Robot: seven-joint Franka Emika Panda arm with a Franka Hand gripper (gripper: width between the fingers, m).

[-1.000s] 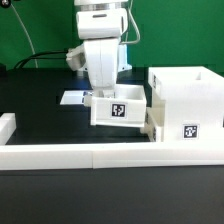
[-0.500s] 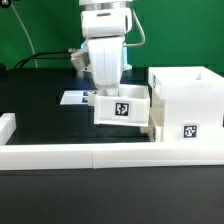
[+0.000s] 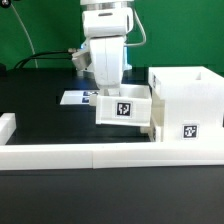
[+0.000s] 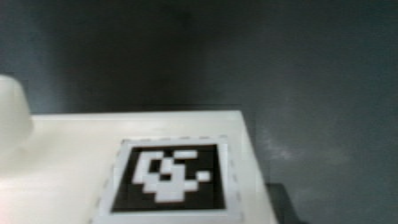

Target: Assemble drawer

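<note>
Drawer box (image 3: 124, 108) — tilted against open drawer frame (image 3: 186, 100); contents unseen

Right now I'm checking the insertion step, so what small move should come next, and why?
Probably ease the small drawer box a little further toward the exterior view's right, into the drawer case. The box hangs raised under the gripper, its right end at the case's open side, not fully in.
</note>
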